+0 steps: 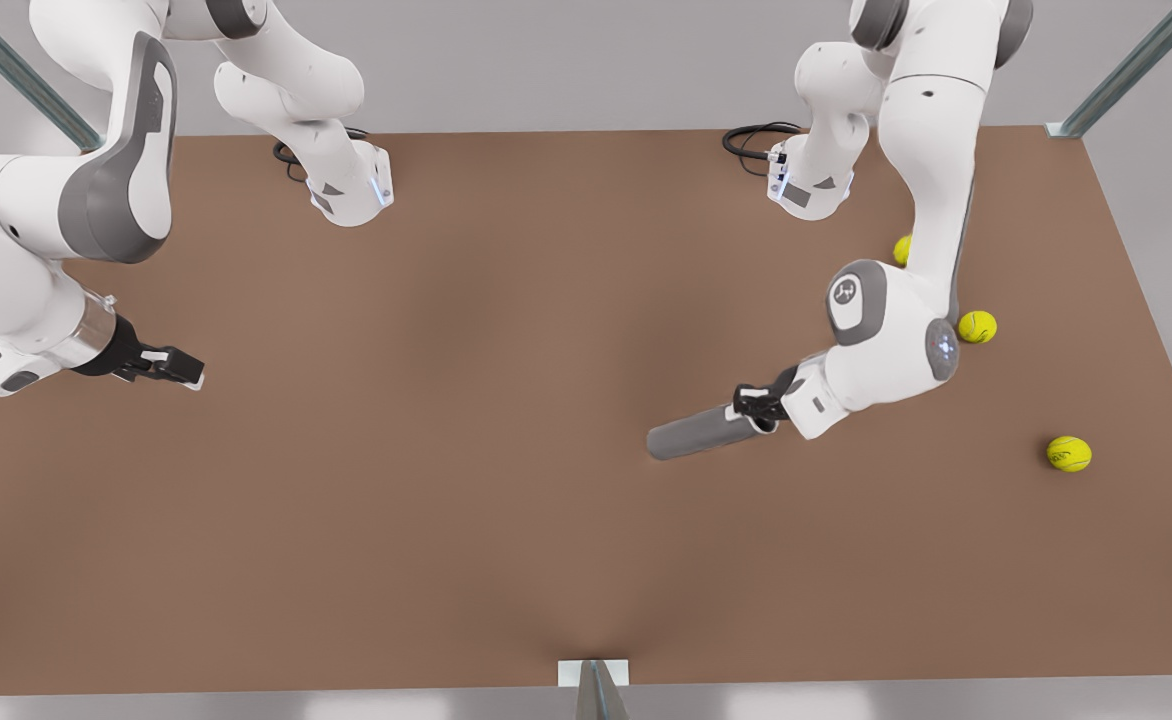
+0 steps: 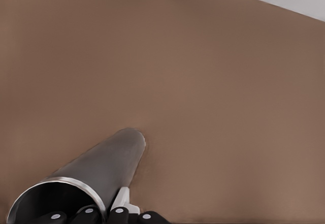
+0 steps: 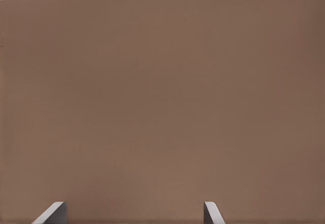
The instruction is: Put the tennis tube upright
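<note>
The tennis tube [image 1: 696,432] is a matte grey cylinder lying on its side on the brown table [image 1: 446,450], right of centre in the front view. My left gripper [image 1: 758,405] is shut on the tube's end nearest the arm. In the left wrist view the tennis tube [image 2: 101,168] runs away from the camera, its silvery rim closest, with one white finger [image 2: 123,199] against its outer wall. My right gripper [image 1: 181,368] waits open above the table at the front view's left. Its two fingertips frame bare table in the right wrist view, the right gripper [image 3: 133,214] holding nothing.
Three yellow-green tennis balls lie at the front view's right: one [image 1: 977,326] beside the left arm's elbow, one [image 1: 1069,453] nearer the table's right edge, one [image 1: 903,250] half hidden behind the arm. Both arm bases [image 1: 351,190] stand at the far edge.
</note>
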`<action>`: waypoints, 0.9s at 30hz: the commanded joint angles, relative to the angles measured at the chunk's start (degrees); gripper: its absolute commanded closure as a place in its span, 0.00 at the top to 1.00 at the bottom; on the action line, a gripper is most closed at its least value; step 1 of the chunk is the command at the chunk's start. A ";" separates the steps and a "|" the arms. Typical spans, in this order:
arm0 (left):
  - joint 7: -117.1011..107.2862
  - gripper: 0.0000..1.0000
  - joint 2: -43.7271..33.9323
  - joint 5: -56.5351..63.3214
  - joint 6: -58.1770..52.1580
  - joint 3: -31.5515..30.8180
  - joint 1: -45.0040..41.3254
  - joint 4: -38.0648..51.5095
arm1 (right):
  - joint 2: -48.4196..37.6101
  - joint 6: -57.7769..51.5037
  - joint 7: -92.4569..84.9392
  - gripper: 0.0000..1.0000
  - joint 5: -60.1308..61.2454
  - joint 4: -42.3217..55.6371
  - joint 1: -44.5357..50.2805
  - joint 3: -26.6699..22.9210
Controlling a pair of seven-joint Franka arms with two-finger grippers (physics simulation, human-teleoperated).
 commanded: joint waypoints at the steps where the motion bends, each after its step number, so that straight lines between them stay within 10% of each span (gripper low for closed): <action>1: -20.20 0.21 -0.43 11.08 -7.66 1.03 0.10 1.30 | -0.06 -0.04 -0.01 1.00 0.03 0.05 -0.03 -0.02; 24: -21.43 0.21 1.68 32.00 -9.86 0.94 0.10 2.62 | -0.06 -0.04 1.31 1.00 0.03 0.13 0.32 0.07; 27: -20.82 0.58 2.03 32.00 -9.95 0.94 0.10 3.50 | -0.06 -0.04 1.31 1.00 0.03 0.13 0.32 0.07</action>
